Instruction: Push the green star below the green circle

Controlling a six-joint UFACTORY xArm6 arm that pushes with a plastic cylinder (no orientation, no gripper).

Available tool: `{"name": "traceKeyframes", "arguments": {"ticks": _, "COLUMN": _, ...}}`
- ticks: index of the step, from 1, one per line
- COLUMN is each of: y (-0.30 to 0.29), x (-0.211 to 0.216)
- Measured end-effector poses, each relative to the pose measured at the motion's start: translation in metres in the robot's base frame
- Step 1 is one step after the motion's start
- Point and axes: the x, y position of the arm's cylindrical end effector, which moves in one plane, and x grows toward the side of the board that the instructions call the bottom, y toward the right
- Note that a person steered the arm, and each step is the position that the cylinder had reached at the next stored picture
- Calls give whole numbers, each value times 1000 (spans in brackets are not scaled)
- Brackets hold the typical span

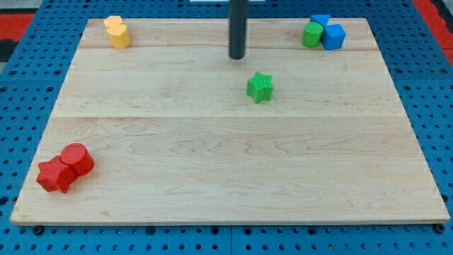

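arm: straight round rod | colour: dark, near black | my tip (236, 57): blunt, flat-ended | markings: none visible

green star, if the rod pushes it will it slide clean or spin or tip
The green star sits low and flat on the smooth wooden board, so it probably slides, not tips. Its points may make it spin if my tip hits off-centre.

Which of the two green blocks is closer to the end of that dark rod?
The green star block, alone mid-board, just toward the view's bottom right of my tip. The green circle block sits farther off, touching the blue blocks at the view's top right.
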Motion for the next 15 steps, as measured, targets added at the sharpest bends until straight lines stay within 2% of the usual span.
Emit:
{"name": "traceKeyframes", "arguments": {"ticks": 1, "y": -21, "x": 41}}
{"name": "traceKeyframes", "arguments": {"ticks": 2, "y": 2, "x": 78}}
{"name": "traceKeyframes", "arguments": {"ticks": 3, "y": 36, "x": 82}}
{"name": "traceKeyframes", "arguments": {"ticks": 6, "y": 100, "x": 45}}
{"name": "traceKeyframes", "arguments": {"ticks": 9, "y": 146, "x": 64}}
{"name": "traceKeyframes", "arguments": {"ticks": 11, "y": 151, "x": 44}}
{"name": "traceKeyframes", "arguments": {"ticks": 13, "y": 183, "x": 72}}
{"name": "traceKeyframes", "arguments": {"ticks": 15, "y": 183, "x": 46}}
